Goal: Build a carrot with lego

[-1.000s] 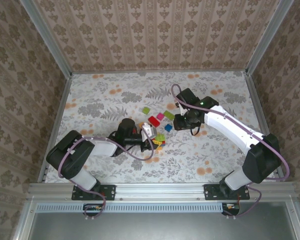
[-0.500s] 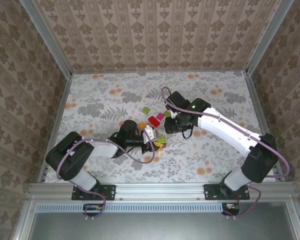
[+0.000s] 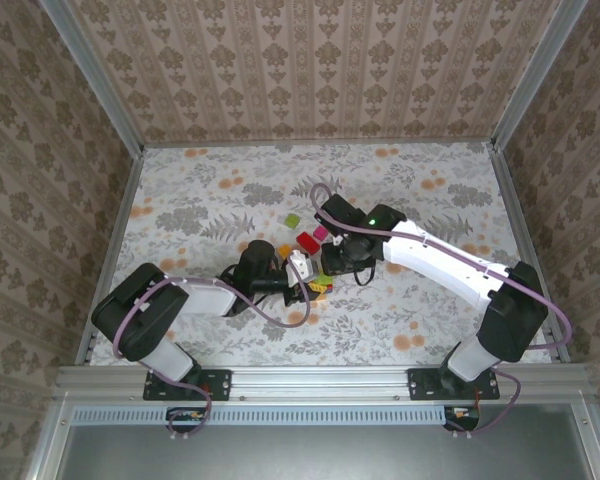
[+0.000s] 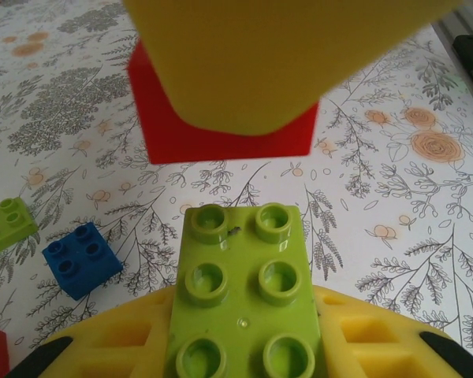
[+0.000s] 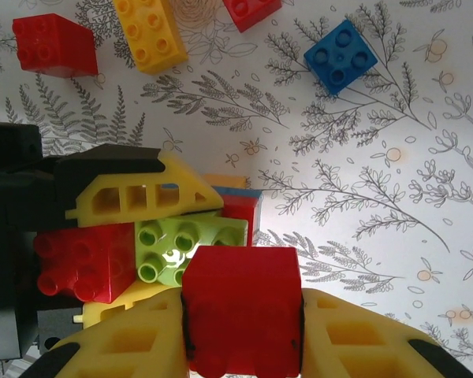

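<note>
My left gripper (image 3: 302, 276) (image 4: 244, 350) is shut on a light green oblong lego brick (image 4: 244, 303) (image 5: 181, 244), studs facing up. My right gripper (image 3: 331, 262) (image 5: 242, 335) is shut on a red lego brick (image 5: 242, 303) (image 4: 221, 134), which hangs just above the far end of the green one, close but apart. In the right wrist view, another red brick (image 5: 83, 260) sits against the green one by the left gripper's yellow finger (image 5: 142, 197), and red, blue and orange bricks (image 5: 240, 209) lie underneath.
Loose lego lies round the grippers on the flowered table (image 3: 200, 210): a blue brick (image 5: 340, 55) (image 4: 83, 258), a green one (image 4: 8, 224) (image 3: 292, 220), a magenta one (image 3: 320, 232), a red one (image 5: 54, 46) (image 3: 306, 241) and an orange-yellow one (image 5: 150, 31). Patterned walls close in the table.
The right arm has swung left and nearer with the red brick, from over the loose bricks to right above the left gripper's green brick. The left gripper has barely shifted.
</note>
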Controlling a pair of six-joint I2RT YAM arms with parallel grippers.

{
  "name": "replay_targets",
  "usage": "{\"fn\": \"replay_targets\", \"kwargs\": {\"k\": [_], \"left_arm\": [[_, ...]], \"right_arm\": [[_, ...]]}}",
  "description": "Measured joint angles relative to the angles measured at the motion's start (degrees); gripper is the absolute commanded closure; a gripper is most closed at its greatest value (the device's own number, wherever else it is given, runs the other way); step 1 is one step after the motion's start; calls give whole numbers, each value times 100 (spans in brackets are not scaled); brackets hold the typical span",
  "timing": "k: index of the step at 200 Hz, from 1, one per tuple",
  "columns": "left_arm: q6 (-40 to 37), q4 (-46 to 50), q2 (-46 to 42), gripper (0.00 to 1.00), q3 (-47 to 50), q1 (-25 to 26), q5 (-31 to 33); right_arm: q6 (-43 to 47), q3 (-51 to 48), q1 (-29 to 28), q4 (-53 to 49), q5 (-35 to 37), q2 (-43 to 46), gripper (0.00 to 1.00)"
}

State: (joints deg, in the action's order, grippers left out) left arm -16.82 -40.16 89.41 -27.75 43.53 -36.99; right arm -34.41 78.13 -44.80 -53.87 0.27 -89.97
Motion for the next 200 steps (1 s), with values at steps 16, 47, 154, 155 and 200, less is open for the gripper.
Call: {"fn": "replay_targets", "kwargs": {"k": [16,47,154,155,200], "left_arm": [[2,-26,13,82,0,0,24],[2,-55,24,82,0,0,44],[4,-170,87,82,0,0,42],[4,-170,87,82,0,0,39],[4,-184,98,83,0,0,39]], "right_arm": [[-57,-42,-39,48,17,-9,76],[-160,-166,-63,149,22,-15,76],[-229,-400,-63,511,55,-94,76],[-229,-400,-63,514,55,-94,76],[-229,-400,-63,514,66,-96,76]]}}
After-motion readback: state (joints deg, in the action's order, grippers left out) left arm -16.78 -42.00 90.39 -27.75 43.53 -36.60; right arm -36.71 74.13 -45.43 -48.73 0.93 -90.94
